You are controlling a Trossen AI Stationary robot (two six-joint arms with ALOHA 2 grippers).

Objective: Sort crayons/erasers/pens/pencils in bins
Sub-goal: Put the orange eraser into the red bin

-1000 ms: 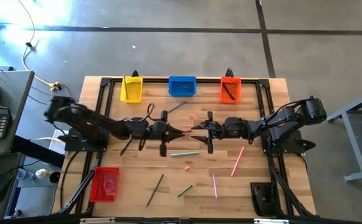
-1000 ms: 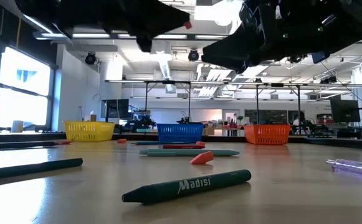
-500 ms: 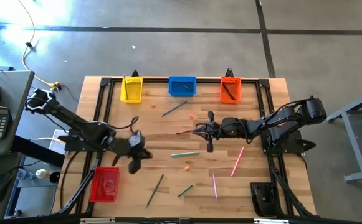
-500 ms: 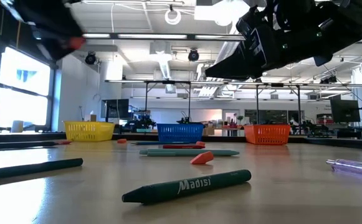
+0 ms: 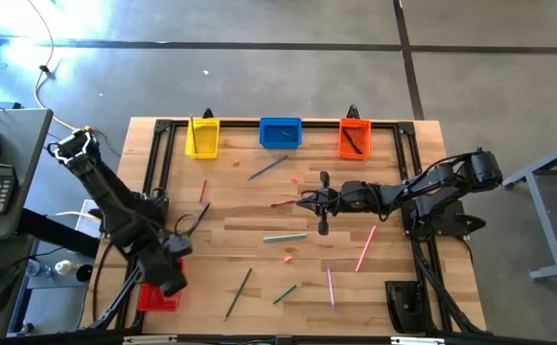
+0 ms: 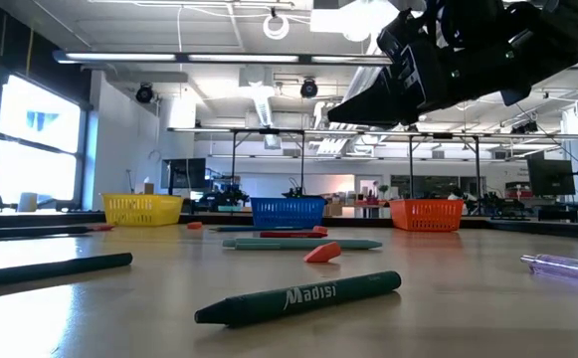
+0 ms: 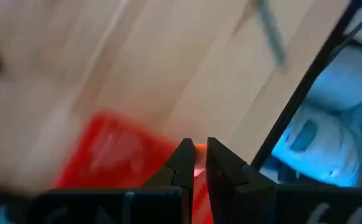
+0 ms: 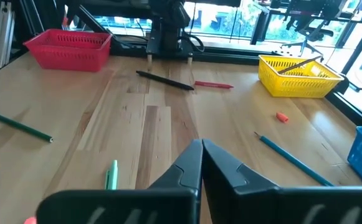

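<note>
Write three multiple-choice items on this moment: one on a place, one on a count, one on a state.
1. Where is the left hand?
A. Above the middle of the table
B. Above the red bin
C. Out beyond the table's edge

2. How many bins stand in the row along the table's far edge in the high view?
A. Three
B. Two
C. Four

3. How do the right hand's fingers stand?
A. Spread wide
B. Clamped on a long green stick
C. Shut, with nothing visible between them

Key:
1 B: the left wrist view shows the red bin right under the fingers, which pinch the eraser.
2 A: the yellow bin, blue bin and orange bin stand in that row, with the red one apart.
3 C: the right wrist view shows the fingertips meeting above bare wood.
</note>
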